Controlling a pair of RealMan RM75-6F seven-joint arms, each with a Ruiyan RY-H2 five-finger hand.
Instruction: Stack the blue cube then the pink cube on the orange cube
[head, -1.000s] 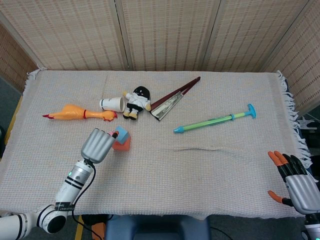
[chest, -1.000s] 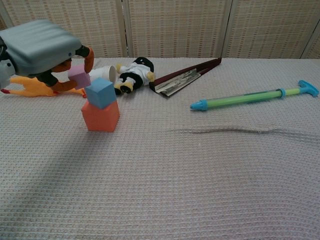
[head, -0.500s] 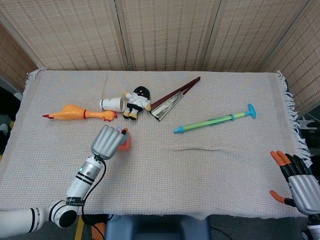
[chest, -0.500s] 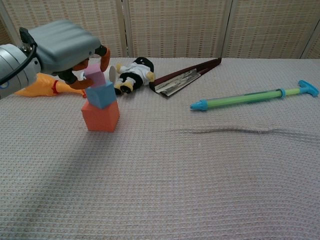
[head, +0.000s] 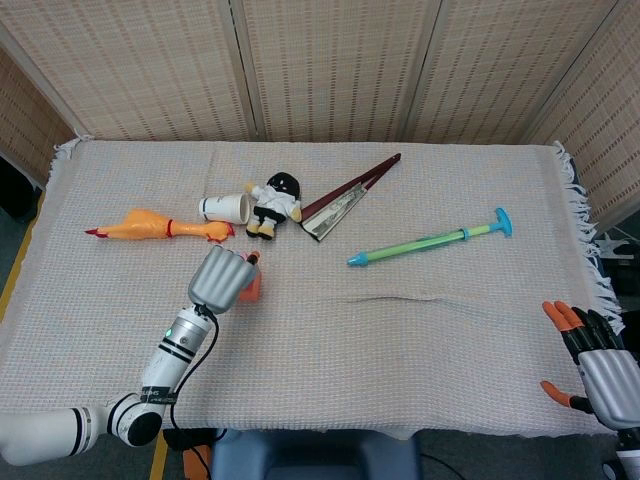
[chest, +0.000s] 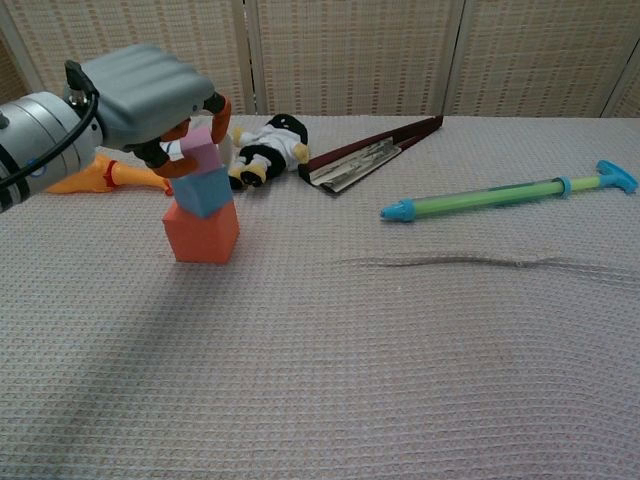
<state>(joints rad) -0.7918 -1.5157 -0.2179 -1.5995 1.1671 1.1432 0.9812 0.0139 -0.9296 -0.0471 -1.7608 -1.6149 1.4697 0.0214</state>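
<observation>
Shifted right since a second ago: left robot hand (chest: 150, 95) clamped on pink cube (chest: 200, 153), now directly over blue cube (chest: 205, 190) atop orange cube (chest: 202, 232). Right robot hand (head: 590, 365) splayed, empty, far right.

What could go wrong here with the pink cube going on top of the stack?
The left hand holds the pink cube on the blue cube, which already sits turned and off-centre on the orange cube. Release may leave the pink cube tilted so it slides off. The fingers wrap close around the stack, so pulling away could nudge the blue cube and topple everything. The doll and paper cup just behind could get bumped too.
</observation>
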